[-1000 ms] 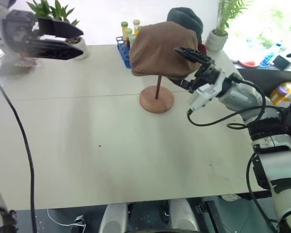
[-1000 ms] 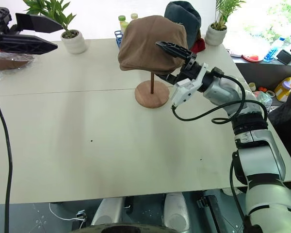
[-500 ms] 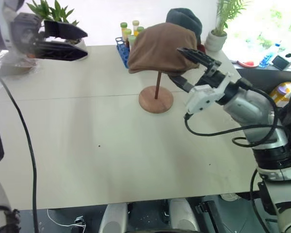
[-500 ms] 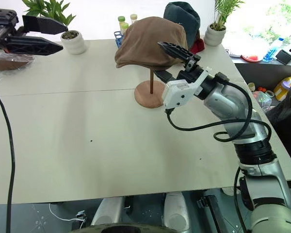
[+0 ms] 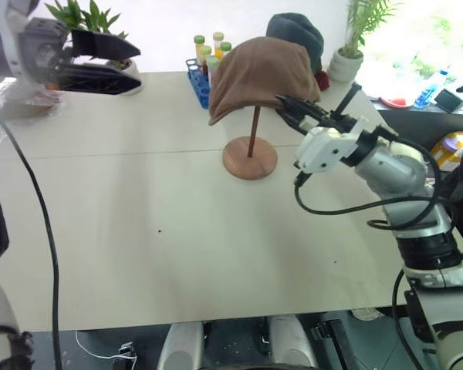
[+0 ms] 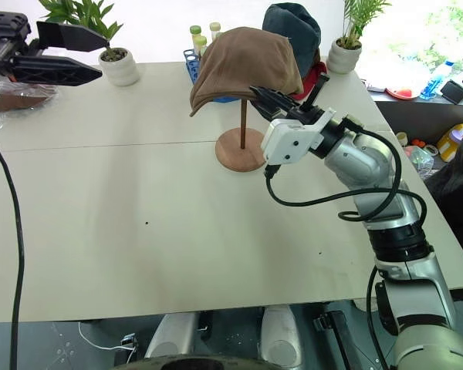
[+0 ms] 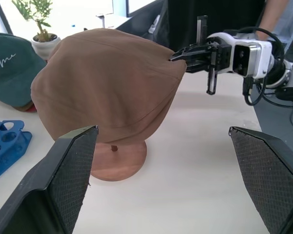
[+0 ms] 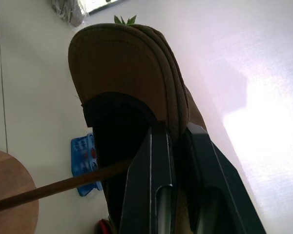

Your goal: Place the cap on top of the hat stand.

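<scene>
Soft brown fabric flat cap [image 5: 256,74] sitting on reddish-brown wooden hat stand [image 5: 250,156], frame centre — right gripper [image 6: 267,97] pinching its brim, left gripper [image 5: 112,67] hanging wide apart, upper left.

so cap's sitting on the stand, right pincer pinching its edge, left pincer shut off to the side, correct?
Not quite: the left pincer is open, its fingers spread wide in the left wrist view. The rest holds: the cap sits on the hat stand, and the right pincer is shut on its edge.

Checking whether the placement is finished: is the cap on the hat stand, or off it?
On, but pinched: the cap drapes over the hat stand, while the right gripper is shut on its rim.
</scene>
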Tool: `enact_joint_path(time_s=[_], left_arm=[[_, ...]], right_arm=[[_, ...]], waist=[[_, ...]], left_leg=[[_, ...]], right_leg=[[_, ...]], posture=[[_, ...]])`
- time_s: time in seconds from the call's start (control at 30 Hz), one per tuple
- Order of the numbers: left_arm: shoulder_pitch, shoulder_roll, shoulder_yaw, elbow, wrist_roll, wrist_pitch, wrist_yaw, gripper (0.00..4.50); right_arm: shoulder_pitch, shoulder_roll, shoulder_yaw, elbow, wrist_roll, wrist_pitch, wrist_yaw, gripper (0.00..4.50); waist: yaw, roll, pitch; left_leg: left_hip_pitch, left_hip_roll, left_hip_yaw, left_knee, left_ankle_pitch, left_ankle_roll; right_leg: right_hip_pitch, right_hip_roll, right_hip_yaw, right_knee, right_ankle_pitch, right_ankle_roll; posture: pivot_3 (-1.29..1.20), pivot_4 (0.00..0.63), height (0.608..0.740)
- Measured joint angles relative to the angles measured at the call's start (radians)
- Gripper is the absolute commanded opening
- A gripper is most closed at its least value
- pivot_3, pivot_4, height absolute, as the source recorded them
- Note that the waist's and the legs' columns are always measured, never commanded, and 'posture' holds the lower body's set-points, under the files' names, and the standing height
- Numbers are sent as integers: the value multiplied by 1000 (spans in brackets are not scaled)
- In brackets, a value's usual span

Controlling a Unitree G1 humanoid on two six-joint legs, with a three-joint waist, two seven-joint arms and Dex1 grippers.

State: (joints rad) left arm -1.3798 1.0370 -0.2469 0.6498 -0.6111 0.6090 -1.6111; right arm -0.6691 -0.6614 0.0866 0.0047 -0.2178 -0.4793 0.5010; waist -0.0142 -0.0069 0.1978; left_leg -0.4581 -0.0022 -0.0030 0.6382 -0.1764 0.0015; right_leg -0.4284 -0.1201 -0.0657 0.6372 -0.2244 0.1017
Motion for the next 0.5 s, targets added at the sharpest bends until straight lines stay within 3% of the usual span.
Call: enact_joint_path(time_s=[0.23, 0.5], left_arm=[[0, 5, 1, -2, 1, 0, 0, 4500], [0, 20, 6, -7, 1, 13, 0, 4500]], right_arm=[[-155, -11, -14, 375, 37, -333, -32, 139], [-151, 5, -28, 489, -26, -524, -152, 139]], waist=[[-3, 0, 0], [-2, 0, 0]], left_leg=[[0, 0, 0, 0, 0, 0], [0, 0, 0, 0, 0, 0]], right_leg=[[0, 0, 0, 0, 1, 1], [0, 0, 0, 0, 1, 1]], posture=[[0, 150, 728], [0, 150, 728]])
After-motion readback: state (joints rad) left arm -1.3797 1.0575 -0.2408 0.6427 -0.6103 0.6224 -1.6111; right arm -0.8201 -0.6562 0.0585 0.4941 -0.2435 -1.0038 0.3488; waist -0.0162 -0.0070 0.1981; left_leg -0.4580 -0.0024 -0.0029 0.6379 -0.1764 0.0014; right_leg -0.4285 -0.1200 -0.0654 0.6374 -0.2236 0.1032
